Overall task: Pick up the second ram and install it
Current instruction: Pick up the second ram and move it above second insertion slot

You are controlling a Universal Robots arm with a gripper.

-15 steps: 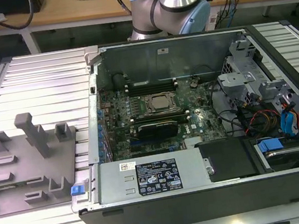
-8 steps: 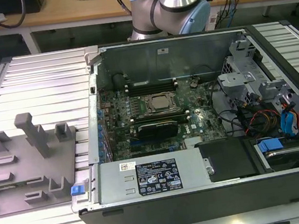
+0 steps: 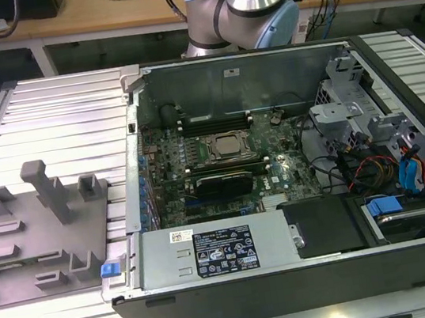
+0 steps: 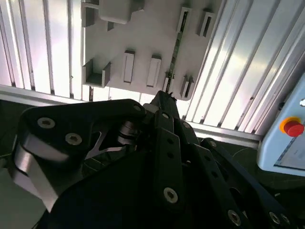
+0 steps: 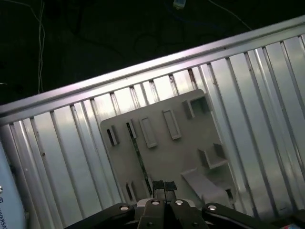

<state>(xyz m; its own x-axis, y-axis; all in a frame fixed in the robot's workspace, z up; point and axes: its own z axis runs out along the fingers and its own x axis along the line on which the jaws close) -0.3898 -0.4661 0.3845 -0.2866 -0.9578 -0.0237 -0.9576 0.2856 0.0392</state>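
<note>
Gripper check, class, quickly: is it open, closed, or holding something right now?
Gripper: fingers closed, holding nothing; the second ram sits apart from it in the grey tray.

The black gripper [image 4: 164,99] looms in the foreground, linkage arms and bolt heads close to the lens. Its fingertips seem pressed together, though they merge into one dark tip here. Just beyond that tip, the grey fixture plate [image 4: 143,38] lies on the ribbed metal table [image 4: 38,47]. The second ram [image 4: 176,47] (a thin green strip seen edge-on) stands in a slot of the plate, roughly in line with the tip. A red button [image 4: 294,128] sits on a pale box [image 4: 281,152] beside the table.
</note>
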